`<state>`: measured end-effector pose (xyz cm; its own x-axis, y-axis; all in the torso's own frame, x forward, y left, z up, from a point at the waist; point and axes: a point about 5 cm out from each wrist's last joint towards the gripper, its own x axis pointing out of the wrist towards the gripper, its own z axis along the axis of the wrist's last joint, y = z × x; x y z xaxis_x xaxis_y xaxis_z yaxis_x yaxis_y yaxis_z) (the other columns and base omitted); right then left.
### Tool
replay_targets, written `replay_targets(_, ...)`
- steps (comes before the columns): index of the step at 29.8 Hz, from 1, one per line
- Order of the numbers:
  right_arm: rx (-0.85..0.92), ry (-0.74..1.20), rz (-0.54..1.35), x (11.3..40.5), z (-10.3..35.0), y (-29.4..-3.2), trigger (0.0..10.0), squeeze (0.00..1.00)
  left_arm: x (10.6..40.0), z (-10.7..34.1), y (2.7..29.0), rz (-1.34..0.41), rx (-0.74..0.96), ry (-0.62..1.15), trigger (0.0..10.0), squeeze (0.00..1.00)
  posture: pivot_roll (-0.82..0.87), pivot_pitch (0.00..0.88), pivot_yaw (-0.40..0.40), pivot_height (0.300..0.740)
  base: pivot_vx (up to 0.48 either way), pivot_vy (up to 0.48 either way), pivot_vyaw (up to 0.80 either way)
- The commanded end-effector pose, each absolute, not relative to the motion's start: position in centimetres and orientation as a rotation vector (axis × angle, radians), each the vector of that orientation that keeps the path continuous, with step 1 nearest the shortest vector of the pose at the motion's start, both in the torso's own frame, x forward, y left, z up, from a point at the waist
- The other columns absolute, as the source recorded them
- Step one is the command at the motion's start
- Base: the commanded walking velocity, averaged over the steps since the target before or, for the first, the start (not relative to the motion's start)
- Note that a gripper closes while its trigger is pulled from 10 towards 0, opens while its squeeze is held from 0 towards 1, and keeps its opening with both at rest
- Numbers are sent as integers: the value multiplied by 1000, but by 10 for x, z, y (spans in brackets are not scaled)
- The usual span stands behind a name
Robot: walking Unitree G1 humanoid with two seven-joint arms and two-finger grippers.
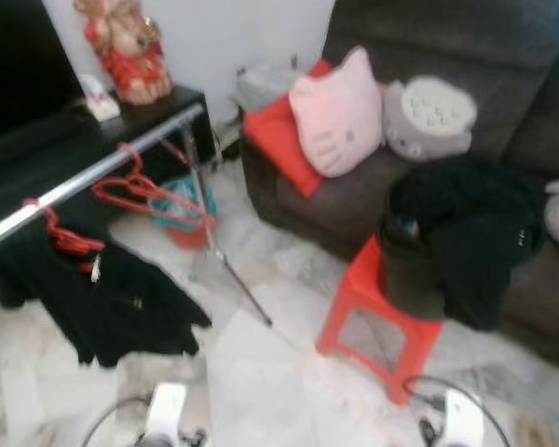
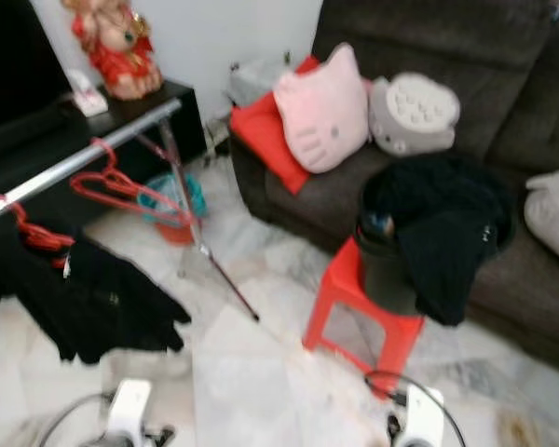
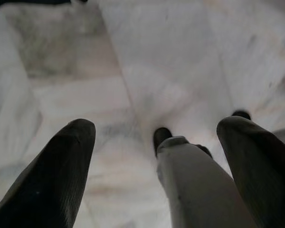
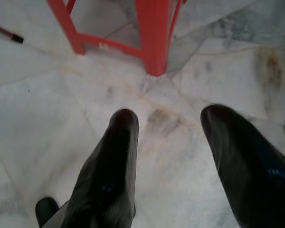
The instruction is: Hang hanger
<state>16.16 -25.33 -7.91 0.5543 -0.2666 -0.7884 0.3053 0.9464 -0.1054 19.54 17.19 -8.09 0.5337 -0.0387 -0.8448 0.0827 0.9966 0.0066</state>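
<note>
While both the left gripper (image 3: 154, 137) and right gripper (image 4: 168, 118) hang spread and empty over the marble floor (image 1: 261, 372), the red wire hanger (image 1: 144, 191) already hangs near the silver rail's (image 1: 93, 172) end, so likely approach stage: next, fetch another.

floor (image 1: 261, 372): pale marble-look tile, smooth, semi-gloss, grey veins, some brownish stains
rail (image 1: 93, 172): bare metal tube, silvery, shiny
hangers (image 1: 140, 191): red, thin, prob. plastic-coated wire, slight sheen
garment on rail (image 1: 102, 298): black cloth, matt
stool (image 1: 377, 321): red moulded plastic, smooth, mild gloss
bin on stool (image 1: 405, 265): dark plastic, matt; black cloth draped over it
sofa (image 1: 466, 56): dark grey-brown fabric, matt, soft nap
cat cushion (image 1: 340, 112): pink plush, matt
grey cushion (image 1: 429, 116): plush, fuzzy
red cushion (image 1: 279, 140): plain cloth
gripper fingers (image 4: 109, 180): black, matt, looked rubbery w/ fine ribbing
</note>
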Motion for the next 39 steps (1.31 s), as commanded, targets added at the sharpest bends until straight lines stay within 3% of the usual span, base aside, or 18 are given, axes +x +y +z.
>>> replay_targets(1,57,917,-322,166,-79,-246,10000,0,194,-80,185,-51,83,1010,10000,0,20,0,26,740,311,0,0)
replay_targets(17,45,885,-319,169,-77,-246,10000,0,195,-80,186,-52,91,1007,10000,0,10,0,30,740,56,0,0)
replay_targets(19,-66,851,-260,174,-73,-248,10000,0,194,-80,186,-52,91,1007,10000,0,8,0,31,740,0,0,0)
replay_targets(27,-196,769,-244,180,-67,-250,10000,0,193,-80,187,-51,94,1011,10000,0,-7,0,32,740,0,0,0)
replay_targets(31,-403,517,-193,193,-48,-240,10000,0,193,-80,188,-54,102,1013,10000,0,-14,0,37,740,0,0,0)
replay_targets(39,-548,231,-191,215,-10,-241,10000,0,193,-80,190,-55,116,1014,10000,0,-22,0,40,740,0,0,0)
